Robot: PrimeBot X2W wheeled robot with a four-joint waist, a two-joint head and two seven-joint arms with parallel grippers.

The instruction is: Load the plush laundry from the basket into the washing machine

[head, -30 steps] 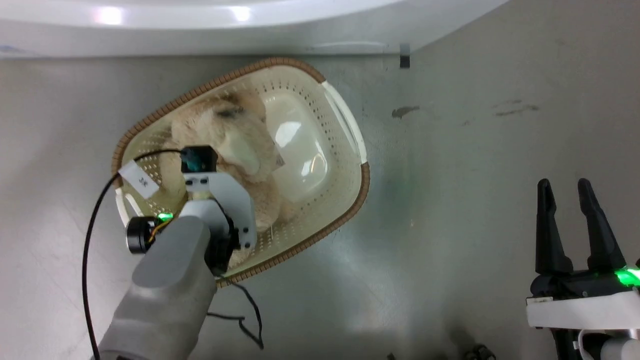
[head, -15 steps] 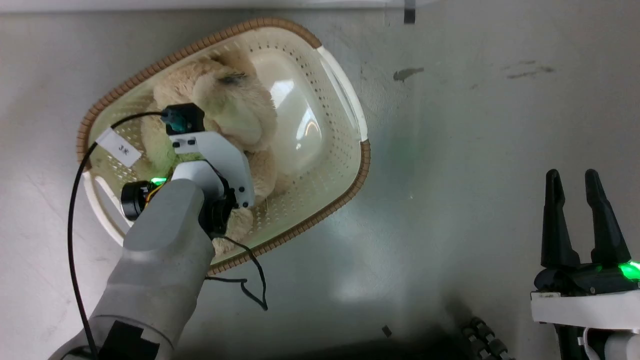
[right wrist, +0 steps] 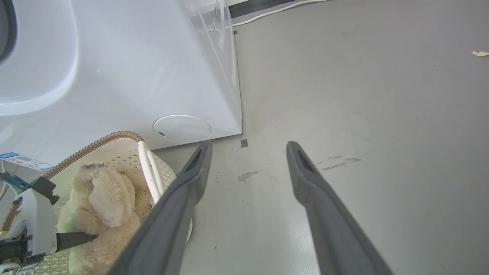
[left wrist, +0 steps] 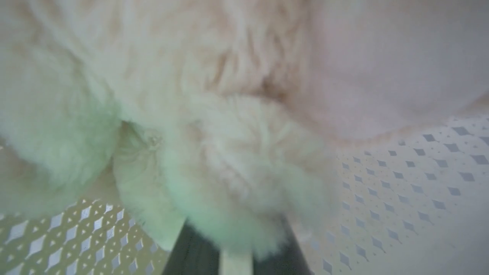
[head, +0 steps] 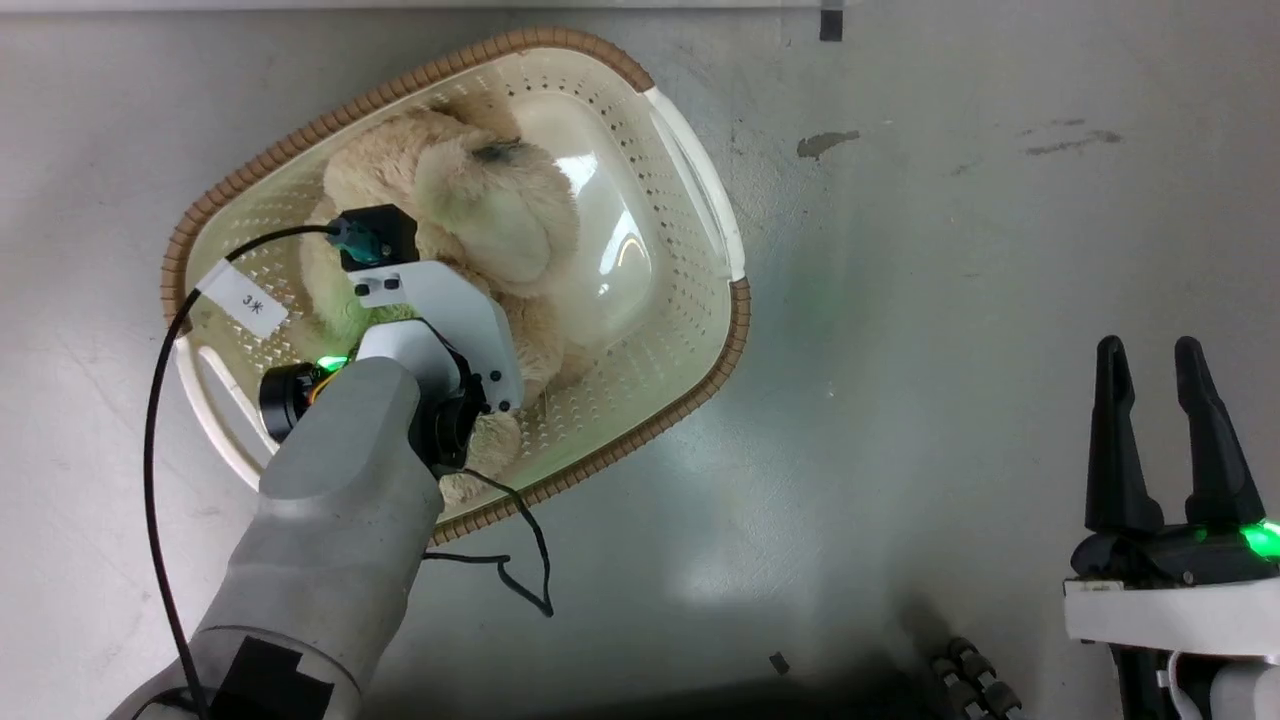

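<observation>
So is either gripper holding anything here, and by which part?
The left gripper pinches the plush laundry by a rounded fluffy lump; which limb is unclear. The right gripper is open, empty.

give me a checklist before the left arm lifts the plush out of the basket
1. Left end effector closed on plush: ok, fur is bunched between its fingers.
2. Grip firm enough to lift: cannot tell, fur hides the fingertips.
3. Cable clear of basket: not ok, it hangs across the near rim.
4. Right end effector out of the way: ok, open over the floor, apart from the basket.
5. Washer door open: cannot tell.
</observation>
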